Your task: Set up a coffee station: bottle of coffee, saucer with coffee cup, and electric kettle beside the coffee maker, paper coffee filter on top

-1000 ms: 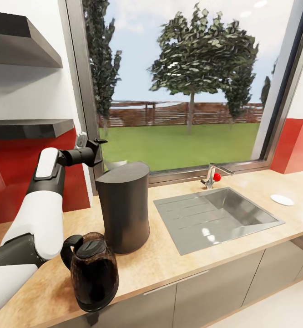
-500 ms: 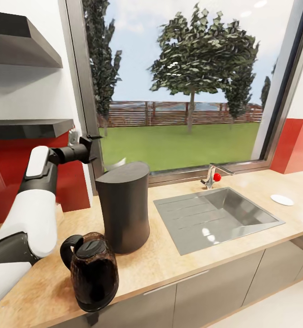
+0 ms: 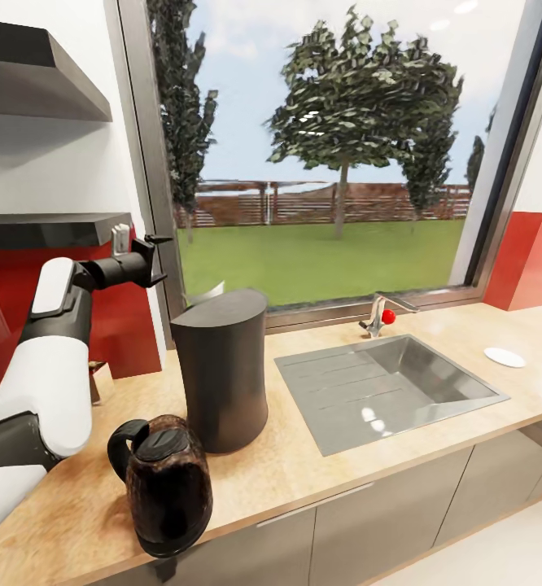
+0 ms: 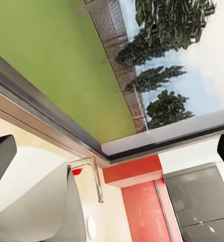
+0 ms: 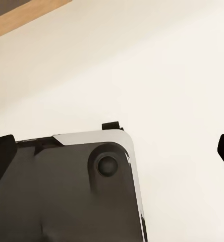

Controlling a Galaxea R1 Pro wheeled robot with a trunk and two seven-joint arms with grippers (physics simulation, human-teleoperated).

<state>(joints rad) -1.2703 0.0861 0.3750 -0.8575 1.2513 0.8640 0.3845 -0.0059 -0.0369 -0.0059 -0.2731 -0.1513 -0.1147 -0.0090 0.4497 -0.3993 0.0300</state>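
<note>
On the surface (image 3: 434,325): 1 coffee maker (image 3: 222,366), tall dark cylinder, w/ 1 electric kettle (image 3: 163,482) just beside it at the front edge. 1 saucer (image 3: 504,356) lies well apart, past the sink (image 3: 385,391); 1 tap (image 3: 378,313). 2 shelves (image 3: 51,228) on the wall. Left gripper (image 3: 159,259) raised near the window frame, jaws spread, nothing held; right gripper (image 5: 112,151) also spread. No readable labels.

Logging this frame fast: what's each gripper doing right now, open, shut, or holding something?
Left gripper: jaws open, holding nothing, raised near the window frame.
Right gripper: jaws open, nothing between them.
</note>
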